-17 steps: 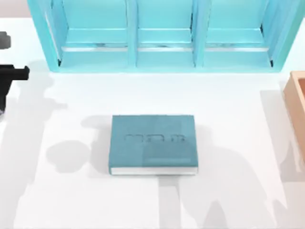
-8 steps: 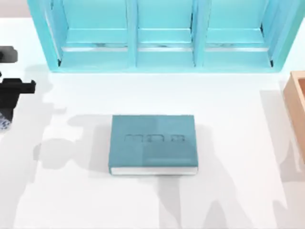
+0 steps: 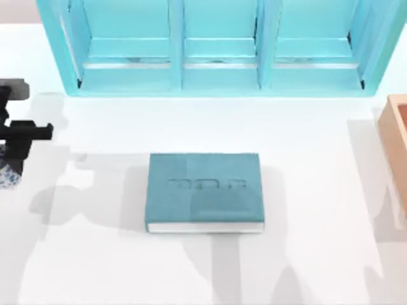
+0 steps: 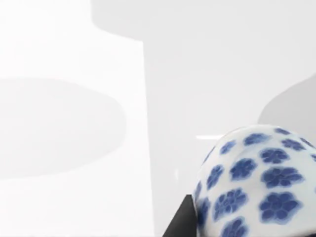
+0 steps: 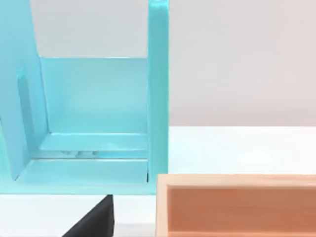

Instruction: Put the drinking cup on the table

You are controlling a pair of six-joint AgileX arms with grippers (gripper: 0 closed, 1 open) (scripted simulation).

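Left gripper (image 3: 9, 166) pinching drinking cup (image 4: 252, 182) (blue-flowered) over table (image 3: 318, 190), shelf unit (image 3: 216, 47) compartments bare

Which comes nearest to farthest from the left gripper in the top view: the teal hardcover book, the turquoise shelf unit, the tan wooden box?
From the left gripper, at the table's left edge and holding the blue-flowered white cup:
1. Turquoise shelf unit, along the back; its left corner is closest.
2. Teal hardcover book, centre of the table, a little farther.
3. Tan wooden box, at the right edge.
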